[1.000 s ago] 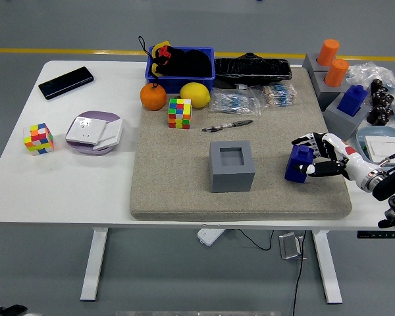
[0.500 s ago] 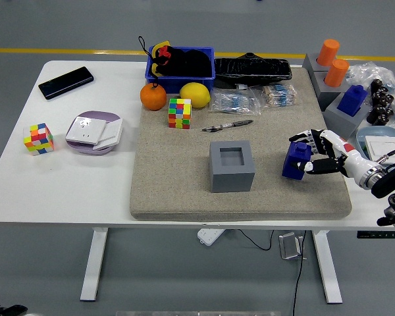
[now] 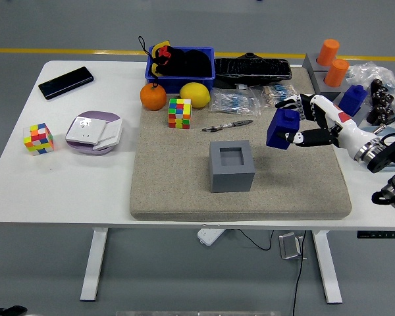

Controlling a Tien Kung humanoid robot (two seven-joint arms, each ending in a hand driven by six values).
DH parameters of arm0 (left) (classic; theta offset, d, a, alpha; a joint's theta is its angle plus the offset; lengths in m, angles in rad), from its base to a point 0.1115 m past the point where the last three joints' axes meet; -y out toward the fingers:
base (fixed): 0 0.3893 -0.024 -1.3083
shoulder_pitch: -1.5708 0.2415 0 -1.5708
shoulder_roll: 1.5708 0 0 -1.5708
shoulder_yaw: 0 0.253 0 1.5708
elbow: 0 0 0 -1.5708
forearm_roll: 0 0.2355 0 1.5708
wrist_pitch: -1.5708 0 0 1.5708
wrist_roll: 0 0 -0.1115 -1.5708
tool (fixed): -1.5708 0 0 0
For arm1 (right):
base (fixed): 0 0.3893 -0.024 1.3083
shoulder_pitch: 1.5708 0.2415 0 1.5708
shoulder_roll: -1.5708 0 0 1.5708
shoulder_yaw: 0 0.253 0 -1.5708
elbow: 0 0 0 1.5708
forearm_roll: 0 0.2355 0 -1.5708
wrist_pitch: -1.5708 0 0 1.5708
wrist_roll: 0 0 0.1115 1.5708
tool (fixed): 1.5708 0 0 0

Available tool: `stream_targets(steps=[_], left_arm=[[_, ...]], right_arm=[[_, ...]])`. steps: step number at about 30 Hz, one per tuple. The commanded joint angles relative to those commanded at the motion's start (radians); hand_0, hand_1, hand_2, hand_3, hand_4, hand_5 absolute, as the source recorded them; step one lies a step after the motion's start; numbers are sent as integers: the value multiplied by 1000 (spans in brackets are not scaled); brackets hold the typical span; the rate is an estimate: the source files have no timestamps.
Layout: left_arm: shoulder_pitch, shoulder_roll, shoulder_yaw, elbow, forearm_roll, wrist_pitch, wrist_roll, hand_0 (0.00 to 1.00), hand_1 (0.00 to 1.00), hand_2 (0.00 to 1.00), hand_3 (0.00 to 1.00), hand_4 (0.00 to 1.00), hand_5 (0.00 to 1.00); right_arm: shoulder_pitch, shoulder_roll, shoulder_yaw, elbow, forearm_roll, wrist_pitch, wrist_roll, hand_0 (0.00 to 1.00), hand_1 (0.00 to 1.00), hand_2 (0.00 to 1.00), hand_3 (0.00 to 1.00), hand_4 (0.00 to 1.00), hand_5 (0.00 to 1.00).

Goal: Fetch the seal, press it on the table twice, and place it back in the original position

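Note:
The seal is a blue block with a knob on top (image 3: 281, 128). My right hand (image 3: 301, 123) is shut on it and holds it up in the air, over the right part of the grey felt mat (image 3: 184, 191). It hangs to the right of and above the grey square holder (image 3: 232, 166), whose square recess on top is empty. My right arm comes in from the right edge. My left arm is out of view but for a bit of the hand at the bottom left corner.
A pen (image 3: 226, 125), a colour cube (image 3: 180, 113), an orange (image 3: 153, 97), a lemon (image 3: 195, 95) and plastic bags lie at the mat's back. A blue bin (image 3: 181, 66) stands behind. Grey holders with orange and blue seals (image 3: 353, 100) stand at right. Phone, second cube and plate lie left.
My right hand has lifted the blue seal off the mat and carried it up and to the left, toward the grey holder.

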Motion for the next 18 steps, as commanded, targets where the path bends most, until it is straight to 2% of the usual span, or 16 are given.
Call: stream_targets(steps=[3, 7, 12, 18], left_arm=[[0, 0, -2, 0, 2, 0, 1, 722, 692, 681, 749, 688, 257], [0, 1, -4, 0, 2, 0, 2, 722, 692, 681, 750, 688, 257], [-1, 0, 0, 0, 1, -1, 1, 722, 692, 681, 750, 688, 257], [2, 0, -6, 0, 8, -2, 3, 722, 692, 681, 750, 688, 257]], right_arm=[[16, 9, -21, 26, 9, 1, -3, 503, 370, 393, 427, 709, 2], [38, 27, -44, 27, 13, 3, -4, 502, 370, 394, 427, 708, 2], [69, 57, -97, -11, 28, 0, 1, 502, 370, 394, 427, 708, 2], [95, 74, -156, -55, 51, 0, 9, 501, 369, 393, 425, 708, 2]])
